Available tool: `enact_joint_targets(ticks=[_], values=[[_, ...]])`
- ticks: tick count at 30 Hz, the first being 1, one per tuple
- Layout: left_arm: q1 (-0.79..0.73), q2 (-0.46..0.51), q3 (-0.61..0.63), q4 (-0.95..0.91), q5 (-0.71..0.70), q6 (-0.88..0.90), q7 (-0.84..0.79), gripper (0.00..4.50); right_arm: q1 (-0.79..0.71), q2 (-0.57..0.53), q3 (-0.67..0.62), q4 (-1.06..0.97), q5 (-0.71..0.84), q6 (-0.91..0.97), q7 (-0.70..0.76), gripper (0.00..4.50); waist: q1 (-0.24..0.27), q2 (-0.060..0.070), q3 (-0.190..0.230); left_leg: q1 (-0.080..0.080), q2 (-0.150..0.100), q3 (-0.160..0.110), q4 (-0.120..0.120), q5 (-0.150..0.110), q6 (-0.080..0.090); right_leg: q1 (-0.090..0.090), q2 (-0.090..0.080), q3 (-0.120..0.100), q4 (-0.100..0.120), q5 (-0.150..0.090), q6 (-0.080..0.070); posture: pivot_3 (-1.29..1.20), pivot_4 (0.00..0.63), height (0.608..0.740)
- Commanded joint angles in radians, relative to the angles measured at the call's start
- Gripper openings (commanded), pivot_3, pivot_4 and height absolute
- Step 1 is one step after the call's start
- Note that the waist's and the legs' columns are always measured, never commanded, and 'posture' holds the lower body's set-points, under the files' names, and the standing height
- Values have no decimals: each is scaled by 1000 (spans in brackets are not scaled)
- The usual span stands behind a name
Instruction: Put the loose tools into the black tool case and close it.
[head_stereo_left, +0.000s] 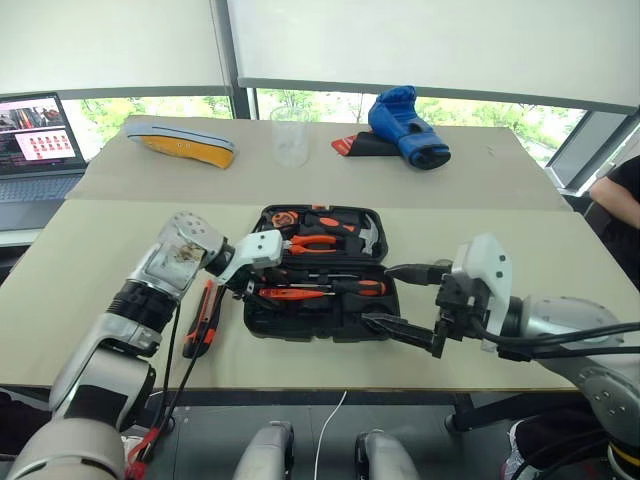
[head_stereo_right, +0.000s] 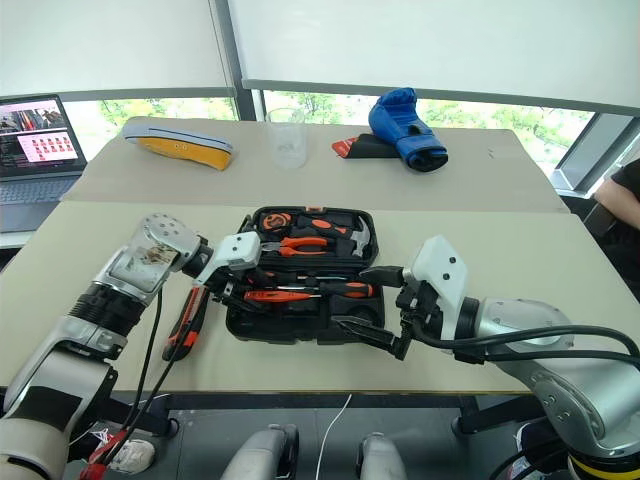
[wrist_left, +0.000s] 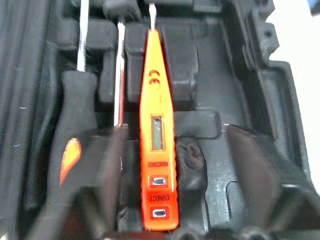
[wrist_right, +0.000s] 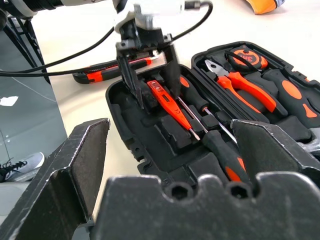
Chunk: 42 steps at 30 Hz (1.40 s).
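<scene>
On the table: two pale tabletops butted together, the tool work set on the nearer one, close to its front edge.
Black tool case: lying open near the middle of the front edge, both halves flat, moulded slots facing up; the left gripper hangs over its left end, the right gripper sits at its front right corner.
Far half of case: orange-handled pliers and a steel hammer seated in their slots.
Near half of case: two black-and-orange-handled screwdrivers lying lengthwise, the small all-orange screwdriver beside them in its slot.
Left gripper: fingers spread either side of the small all-orange screwdriver's handle end, pointing down into the case; the tool lies between them in its slot, not clamped.
Right gripper: jaws wide, nothing in them, one black finger reaching over the case's front right corner, the other level with the near half's right end.
Utility knife: orange-and-black, loose on the table just beside the case's left end, below the left wrist.
Far tabletop: blue boxing glove toward the right, a clear cup at centre, a yellow-and-grey object to the left, a laptop at the left edge.
</scene>
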Motion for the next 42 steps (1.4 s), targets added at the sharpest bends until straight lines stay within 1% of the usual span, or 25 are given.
enact_joint_targets(ticks=[1,3,4,6,8,9,11,12,18,22,28,32,35,42], values=[[11,14,87,24,-60,3,15,3606,9,-10,-12,-30,0,-31,6,4500,0,0,0,0,0,0,0,0,0,0,0,0,0,0,0,0,150,740],[38,-5,151,31,-127,1,14,3037,9,-11,-3,-23,-9,-37,10,4500,0,0,0,0,0,0,0,0,0,0,0,0,0,0,0,0,150,740],[56,-18,176,28,-150,-3,22,2940,6,-12,4,-18,-15,-41,14,4500,-1,0,0,0,0,0,0,0,0,0,0,0,0,0,0,0,150,740],[84,-41,200,25,-164,-17,53,2117,0,-14,15,-11,-24,-47,21,4500,0,0,0,0,0,0,1,0,0,0,0,0,0,0,0,0,150,740],[96,-54,208,24,-163,-23,73,1462,-2,-15,19,-6,-28,-51,25,4500,3,0,0,0,0,0,1,0,1,1,0,0,0,0,0,0,150,740],[106,-66,212,26,-162,-39,88,1000,-4,-15,23,-1,-32,-54,29,4500,5,0,0,0,0,0,1,0,1,1,0,0,0,0,0,0,150,740],[124,-79,213,24,-162,-57,104,266,-7,-15,29,6,-38,-58,36,4500,6,0,0,0,0,0,2,0,1,1,0,0,0,1,1,0,150,740],[135,-83,211,18,-163,-58,105,94,-8,-16,31,9,-42,-60,39,4500,6,0,0,0,0,0,2,0,0,1,0,0,0,1,1,0,150,740],[183,-93,167,-6,-114,-104,137,94,-6,-13,34,16,-52,-63,49,4500,3,0,0,0,1,0,2,-1,-1,1,1,0,0,2,0,0,150,740],[207,-96,153,-24,-109,-118,141,94,-10,-8,39,19,-56,-61,46,4500,6,0,0,0,1,1,2,-1,-2,1,1,0,0,2,0,0,150,740],[218,-109,132,53,-63,-191,179,94,-20,-3,40,21,-52,-56,39,4500,8,0,0,3,2,1,2,-3,-5,3,1,0,0,2,0,0,150,740],[223,-102,132,73,-62,-209,177,94,-21,-1,39,22,-50,-55,35,4500,7,1,0,9,4,1,2,-5,-8,11,1,-1,-4,2,-1,0,150,740],[231,-90,133,73,-64,-218,166,94,-22,0,40,23,-51,-55,34,4500,6,1,-1,10,9,1,0,-5,-8,14,3,-4,-12,4,0,0,150,740],[237,-24,132,71,-45,-275,132,94,-32,1,43,37,-56,-58,36,4500,-1,3,-2,10,9,1,-1,-5,-9,13,2,-4,-13,6,-1,0,150,740]])
